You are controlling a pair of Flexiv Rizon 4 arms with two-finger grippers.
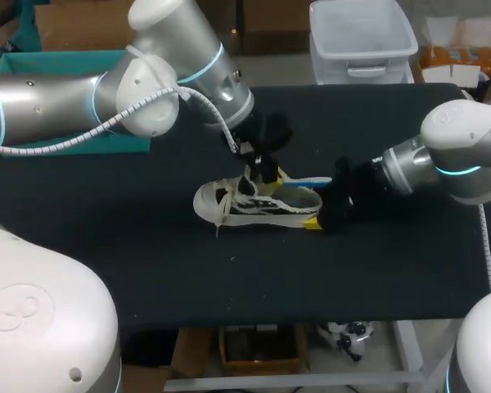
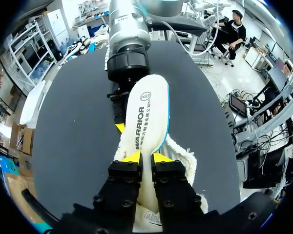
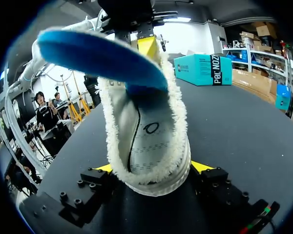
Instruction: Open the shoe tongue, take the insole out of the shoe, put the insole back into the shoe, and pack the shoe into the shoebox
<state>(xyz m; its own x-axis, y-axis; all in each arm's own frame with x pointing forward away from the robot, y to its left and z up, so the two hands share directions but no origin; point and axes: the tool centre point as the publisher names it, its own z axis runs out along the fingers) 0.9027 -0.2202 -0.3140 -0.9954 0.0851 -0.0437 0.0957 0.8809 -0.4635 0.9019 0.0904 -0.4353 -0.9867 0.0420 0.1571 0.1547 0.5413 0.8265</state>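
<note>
Left gripper (image 2: 146,158): fingers pinched on the insole (image 2: 146,112), one yellow tip on each long edge, about midway along its length. Insole is white on its top face and blue on its underside. Its heel end stands clear above the shoe's heel and points toward the right arm; its front part runs down between the fingers into the shoe opening.

Right gripper (image 3: 154,168): fingers clamped on the heel of the shoe (image 3: 151,141), one tip on each side, both in contact.

Shoe: white with fleece lining, upright on its sole near the middle of the black table (image 1: 106,246), toe toward the left arm's side, laces loose at the front.

Teal box (image 3: 202,68): at the table's far edge on the left arm's side, well apart from the shoe.
</note>
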